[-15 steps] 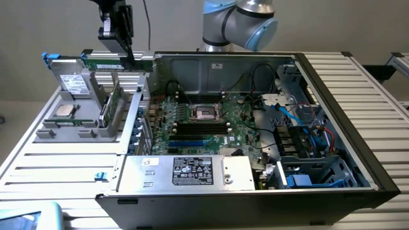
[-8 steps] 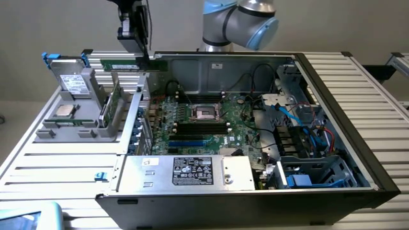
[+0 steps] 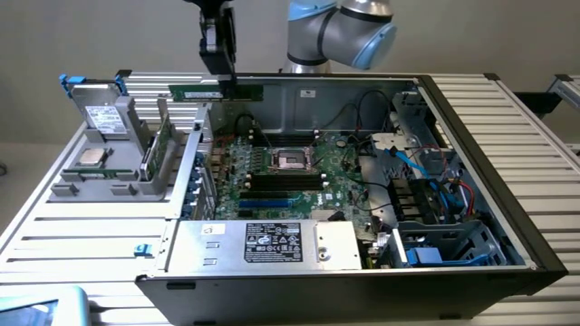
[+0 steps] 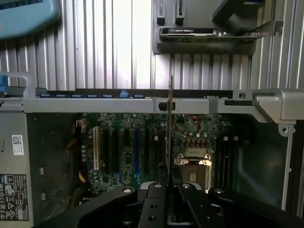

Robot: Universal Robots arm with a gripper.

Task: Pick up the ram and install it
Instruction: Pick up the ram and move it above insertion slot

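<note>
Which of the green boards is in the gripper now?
The ram, the long narrow stick, clamped in the gripper over the computer case's edge. The wider expansion card stands in the grey rack at the exterior view's left.

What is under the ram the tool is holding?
In the wrist view, the ram, clamped in the tool, hangs over the case rim and the motherboard, with the processor socket just alongside. The tool's body covers the board nearest it.
</note>
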